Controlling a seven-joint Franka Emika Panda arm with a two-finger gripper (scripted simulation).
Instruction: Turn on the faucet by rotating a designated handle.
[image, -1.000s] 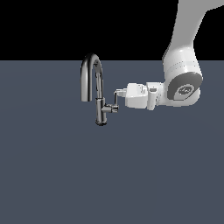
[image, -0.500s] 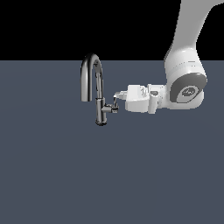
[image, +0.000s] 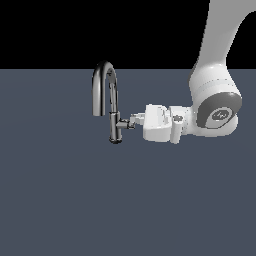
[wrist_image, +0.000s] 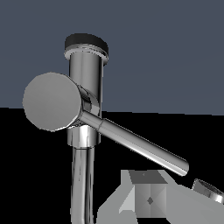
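Note:
The faucet (image: 111, 102) is a dark chrome gooseneck tap standing on the grey surface, spout arched toward the exterior view's left. Its handle (image: 127, 125) juts from the body toward the exterior view's right. My gripper (image: 135, 120) reaches in horizontally from that side, its tip right at the handle. In the wrist view the faucet body (wrist_image: 85, 83) carries a round-capped stub (wrist_image: 50, 101), and the thin handle lever (wrist_image: 140, 144) runs out from it. My fingers (wrist_image: 148, 199) show as one grey block with no gap, just beside the lever's free end, grasping nothing.
The flat grey surface (image: 75, 200) spreads all around the faucet. My white arm (image: 215, 95) comes down from the upper part of the exterior view's right. A chrome ring (wrist_image: 209, 190) shows at the edge of the wrist view.
My hand has sunk slightly in the exterior view while staying at the handle. The handle end looks a little lower than before. The faucet body has not moved.

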